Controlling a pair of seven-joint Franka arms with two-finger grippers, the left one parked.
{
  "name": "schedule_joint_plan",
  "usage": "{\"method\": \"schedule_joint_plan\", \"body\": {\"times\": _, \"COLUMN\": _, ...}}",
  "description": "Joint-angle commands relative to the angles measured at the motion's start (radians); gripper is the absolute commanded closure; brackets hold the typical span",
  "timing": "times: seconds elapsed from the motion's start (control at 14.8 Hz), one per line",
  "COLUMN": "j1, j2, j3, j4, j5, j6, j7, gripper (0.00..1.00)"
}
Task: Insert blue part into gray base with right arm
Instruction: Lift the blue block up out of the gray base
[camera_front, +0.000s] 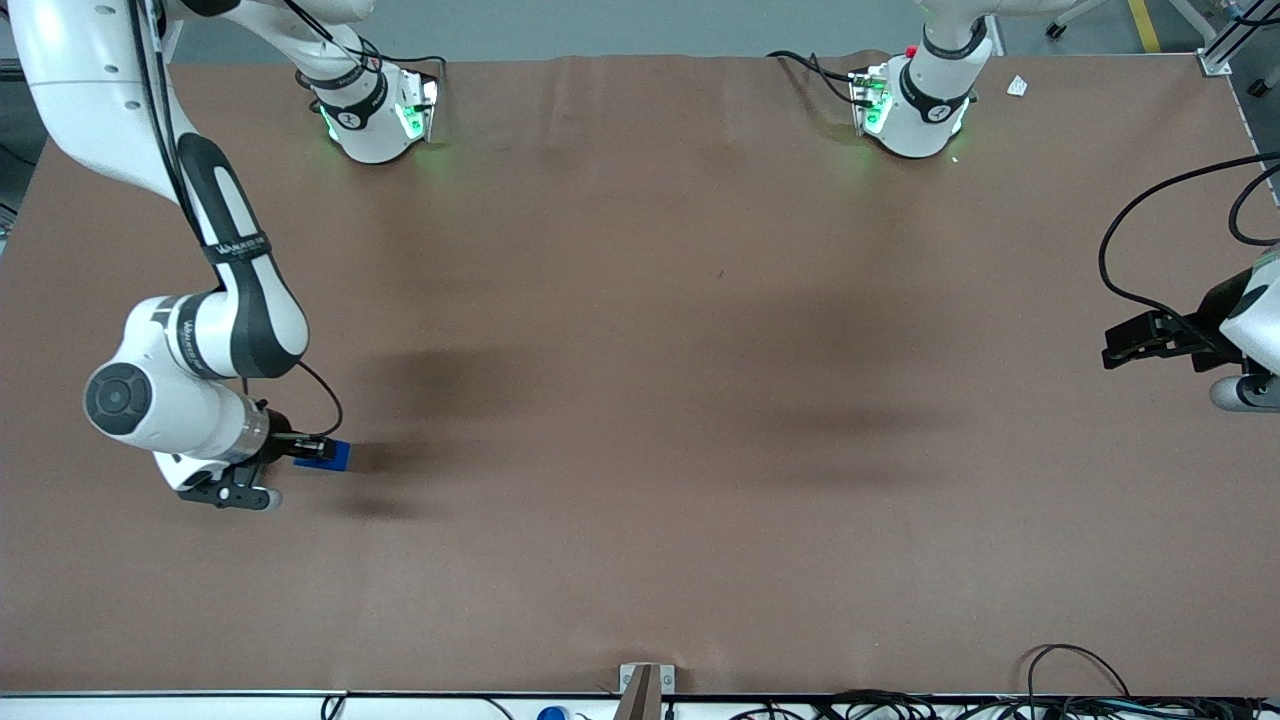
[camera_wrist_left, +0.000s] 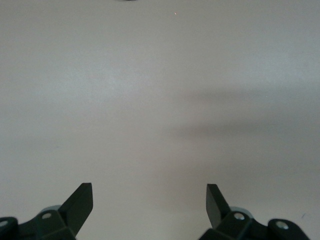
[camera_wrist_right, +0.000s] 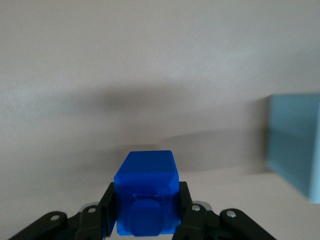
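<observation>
My right arm's gripper (camera_front: 318, 452) is over the brown table (camera_front: 640, 400) at the working arm's end, pointing down. It is shut on the blue part (camera_front: 335, 457), which looks held well above the cloth, with shadows beside it. In the right wrist view the blue part (camera_wrist_right: 146, 192) sits between the two black fingers (camera_wrist_right: 107, 202), gripped on both sides by my gripper (camera_wrist_right: 146, 202). The gray base does not show in the front view. A pale blue-gray block (camera_wrist_right: 295, 145), cut off by the frame edge, stands to the right of the gripper; it may be the base.
Both arm bases (camera_front: 375, 110) (camera_front: 915, 105) stand at the table edge farthest from the front camera. The parked arm's black gripper (camera_front: 1150, 340) hangs over its end of the table. A small bracket (camera_front: 640, 685) and cables (camera_front: 1070, 670) lie at the nearest edge.
</observation>
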Motion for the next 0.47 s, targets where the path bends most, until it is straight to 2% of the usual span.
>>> {"method": "schedule_joint_plan", "body": {"times": 0.0, "j1": 0.022, "j2": -0.001, "j3": -0.001, "j4": -0.018, "j5": 0.055, "j6": 0.009, "j7": 0.008, "gripper": 1.00}}
{"method": "schedule_joint_plan", "body": {"times": 0.13, "j1": 0.038, "j2": 0.000, "j3": -0.002, "j4": -0.022, "j5": 0.055, "j6": 0.019, "j7": 0.010, "gripper": 1.00}}
{"method": "schedule_joint_plan", "body": {"times": 0.4, "j1": 0.059, "j2": 0.000, "j3": -0.004, "j4": -0.091, "j5": 0.053, "j6": 0.134, "j7": 0.019, "gripper": 1.00}}
